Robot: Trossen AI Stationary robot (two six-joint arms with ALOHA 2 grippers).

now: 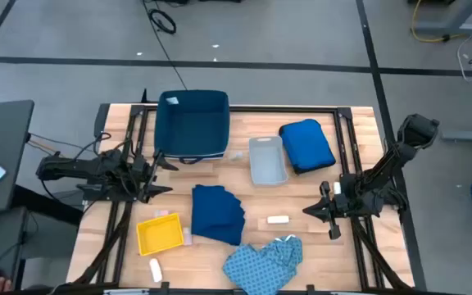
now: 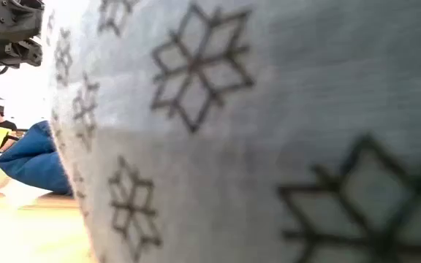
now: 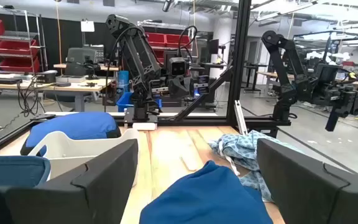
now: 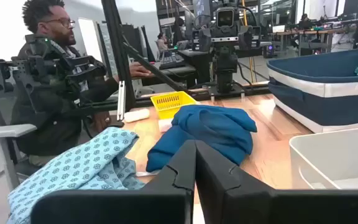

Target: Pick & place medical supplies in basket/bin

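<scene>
From above we count the navy bin [image 1: 192, 124], grey tray [image 1: 268, 161] and yellow tray [image 1: 160, 234] all unfilled, with the navy garment [image 1: 218, 213], patterned garment [image 1: 263, 260] and white packets [image 1: 278, 220] loose on the table between both grippers. Left wrist: our left gripper [image 3: 194, 180] stands spread, navy garment just ahead of its fingers, nothing held. Right wrist: our right gripper [image 4: 195, 171] is pressed together on nothing, garments ahead; everything remains to be placed.

Right gripper [image 4: 194, 177] sits well above the wood, fingers pressed together. Just ahead lies the dark navy garment [image 4: 213, 134], the light blue patterned garment [image 4: 73, 168] beside it. Beyond, the yellow tray [image 4: 174, 102], with a white roll [image 4: 135, 115] nearby, perhaps touching. Navy bin [image 4: 328, 87] and grey tray [image 4: 334, 158] flank them. A seated person [image 4: 51, 87] watches.
</scene>
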